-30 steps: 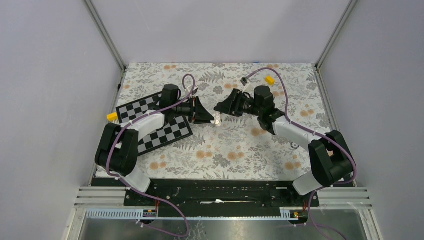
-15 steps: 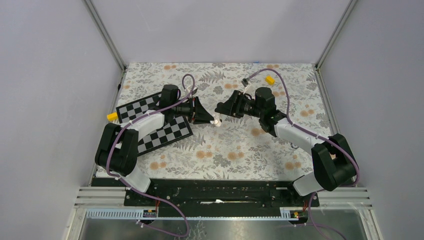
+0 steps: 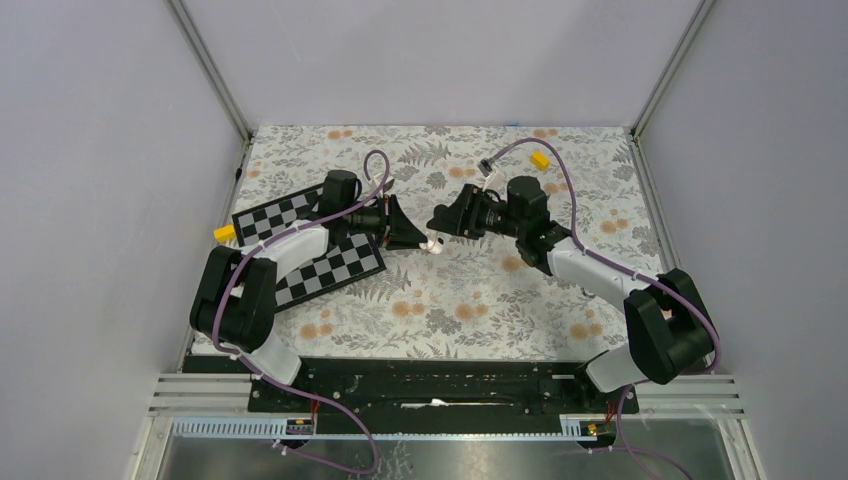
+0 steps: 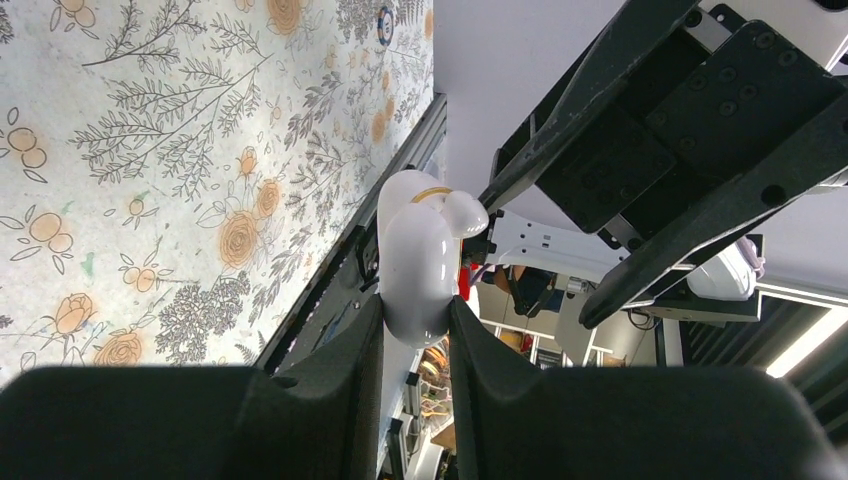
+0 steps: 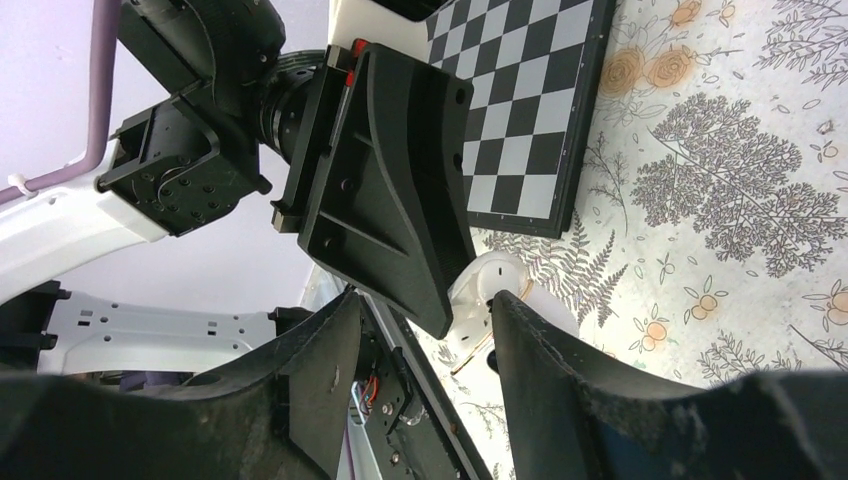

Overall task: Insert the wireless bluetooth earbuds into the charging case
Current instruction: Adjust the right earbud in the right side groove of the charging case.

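Note:
My left gripper is shut on the white charging case and holds it above the floral mat, its gold-rimmed end pointing at the right arm. A white rounded piece sits at that end; I cannot tell whether it is an earbud or the lid. In the right wrist view the case looks open, with a round hollow showing. My right gripper is open, its jaws wide apart right at the case and the left gripper's finger. No earbud shows clearly between its jaws.
A checkerboard lies under the left arm. Yellow blocks sit at the left edge and the far right. A small round object lies on the mat by the right arm.
My right gripper has moved a little left, closer onto the case. My left gripper has stayed shut on the case, almost still.

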Available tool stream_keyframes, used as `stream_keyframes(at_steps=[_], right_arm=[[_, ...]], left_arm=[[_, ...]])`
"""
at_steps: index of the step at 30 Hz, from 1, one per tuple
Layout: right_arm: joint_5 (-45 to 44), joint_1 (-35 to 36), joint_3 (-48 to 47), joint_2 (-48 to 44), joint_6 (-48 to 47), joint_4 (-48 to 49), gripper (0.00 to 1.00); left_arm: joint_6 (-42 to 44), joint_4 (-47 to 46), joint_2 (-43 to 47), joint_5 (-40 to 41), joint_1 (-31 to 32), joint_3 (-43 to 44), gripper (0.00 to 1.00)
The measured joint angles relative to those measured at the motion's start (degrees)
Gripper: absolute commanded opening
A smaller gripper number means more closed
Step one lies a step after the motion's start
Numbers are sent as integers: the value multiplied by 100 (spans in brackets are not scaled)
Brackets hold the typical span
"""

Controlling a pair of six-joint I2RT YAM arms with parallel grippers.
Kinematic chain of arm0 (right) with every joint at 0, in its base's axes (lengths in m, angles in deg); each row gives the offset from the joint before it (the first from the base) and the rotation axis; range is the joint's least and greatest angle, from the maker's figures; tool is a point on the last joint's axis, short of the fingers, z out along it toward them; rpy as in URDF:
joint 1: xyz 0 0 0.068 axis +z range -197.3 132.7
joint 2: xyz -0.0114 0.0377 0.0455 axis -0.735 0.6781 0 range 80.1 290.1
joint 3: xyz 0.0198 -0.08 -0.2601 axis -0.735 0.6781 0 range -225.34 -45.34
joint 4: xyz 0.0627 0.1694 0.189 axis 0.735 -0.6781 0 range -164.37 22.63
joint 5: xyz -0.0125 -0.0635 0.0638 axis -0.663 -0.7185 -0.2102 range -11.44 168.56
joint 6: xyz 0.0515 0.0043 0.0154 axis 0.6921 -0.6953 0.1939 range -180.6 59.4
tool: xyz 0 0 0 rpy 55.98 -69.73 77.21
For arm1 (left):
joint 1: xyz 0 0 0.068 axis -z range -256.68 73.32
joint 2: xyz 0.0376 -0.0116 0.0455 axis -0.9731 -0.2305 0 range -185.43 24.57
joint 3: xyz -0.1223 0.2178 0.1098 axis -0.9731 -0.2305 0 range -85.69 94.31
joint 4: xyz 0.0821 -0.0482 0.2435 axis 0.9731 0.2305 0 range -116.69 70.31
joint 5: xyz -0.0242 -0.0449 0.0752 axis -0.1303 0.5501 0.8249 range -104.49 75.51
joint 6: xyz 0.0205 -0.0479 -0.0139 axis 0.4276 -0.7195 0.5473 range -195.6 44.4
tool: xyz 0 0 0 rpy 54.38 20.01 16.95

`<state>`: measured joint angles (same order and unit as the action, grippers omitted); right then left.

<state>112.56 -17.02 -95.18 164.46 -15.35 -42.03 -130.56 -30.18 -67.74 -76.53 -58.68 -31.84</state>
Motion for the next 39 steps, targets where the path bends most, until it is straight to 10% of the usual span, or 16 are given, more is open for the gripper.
stream_keyframes(at_steps=[39], right_arm=[[-953, 122, 173, -656, -295, -577, 61]], left_arm=[[50, -7, 0, 79, -22, 2, 0]])
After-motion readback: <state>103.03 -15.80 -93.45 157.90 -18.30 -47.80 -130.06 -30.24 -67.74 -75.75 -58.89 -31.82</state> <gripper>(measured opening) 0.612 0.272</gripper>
